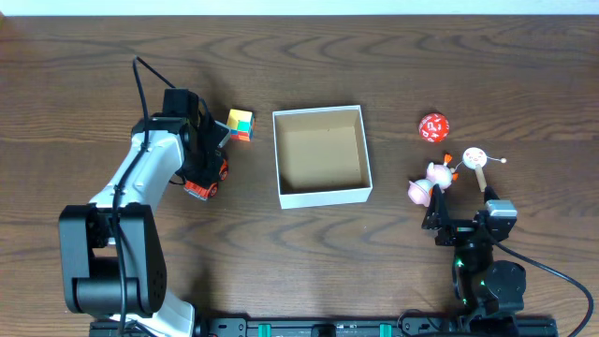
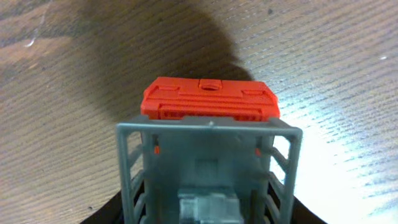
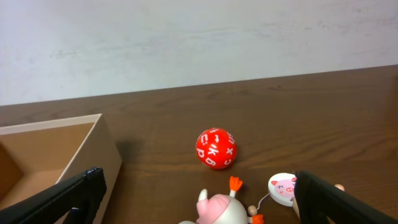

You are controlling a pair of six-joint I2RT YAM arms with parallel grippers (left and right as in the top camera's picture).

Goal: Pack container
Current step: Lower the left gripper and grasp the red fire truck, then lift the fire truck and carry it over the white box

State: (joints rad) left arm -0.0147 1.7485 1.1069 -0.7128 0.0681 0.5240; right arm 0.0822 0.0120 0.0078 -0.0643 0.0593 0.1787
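Note:
The container [image 1: 322,196] is a square shallow cardboard box with white walls and a brown inside, at the table's middle; its corner also shows in the right wrist view [image 3: 93,134]. My left gripper [image 1: 202,161] is left of it, shut on a toy truck [image 1: 208,183] with a red cab [image 2: 210,99] and a grey cage, the jaws [image 2: 202,214] hugging the cage's sides. My right gripper [image 1: 460,223] is open and empty near the front right, its fingers [image 3: 205,208] either side of a pink duck toy [image 1: 429,183].
A multicoloured cube [image 1: 241,124] lies between my left gripper and the box. A red ball with white letters [image 1: 433,126] [image 3: 216,148], the pink duck toy [image 3: 219,210] and a pig-faced rattle drum [image 1: 475,158] [image 3: 283,186] lie right of the box.

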